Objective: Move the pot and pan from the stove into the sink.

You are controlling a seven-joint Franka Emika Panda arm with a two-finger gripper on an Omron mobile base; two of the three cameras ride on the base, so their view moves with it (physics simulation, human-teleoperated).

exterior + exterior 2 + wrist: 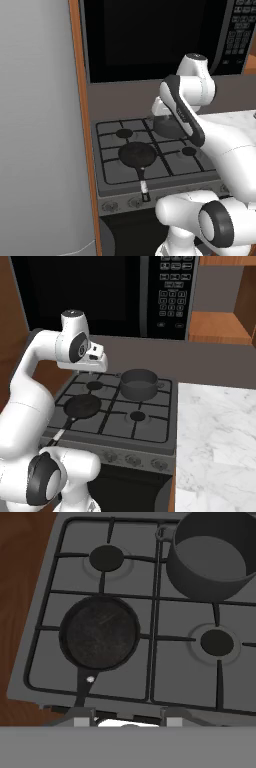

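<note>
Gas stove point(150, 428), grey, black grates, four round burners; row of front knobs point(132, 459) along its near edge in the lower middle of the right base view. White marble counter point(215, 441) adjoins it at lower right of that view. Frying pan point(99, 632), flat, round, black, seated on the front-left burner, left of centre in the hand view; its thin dark handle point(143, 184) runs toward the stove's front edge and past it, carrying a silver band near the tip in the left base view. Front-right burner point(217, 642) bare, right of centre in the hand view; rear-left burner point(106, 557) bare, upper left. Pot point(139, 384), short, dark grey, straight-sided, rimmed, upright on the rear-right burner, at centre of the right base view and upper right of the hand view; a small loop handle shows on its left side in the hand view. Pot and pan stand apart, each on its own burner. Gripper point(128, 716), two fingertips at the bottom of the hand view, set apart with an open gap, nothing between them, hanging above the stove. Black microwave point(100, 291) with keypad point(172, 291) above the stove, upper part of the right base view. Grey panel point(35, 125) with a brown edge fills the left of the left base view.
</note>
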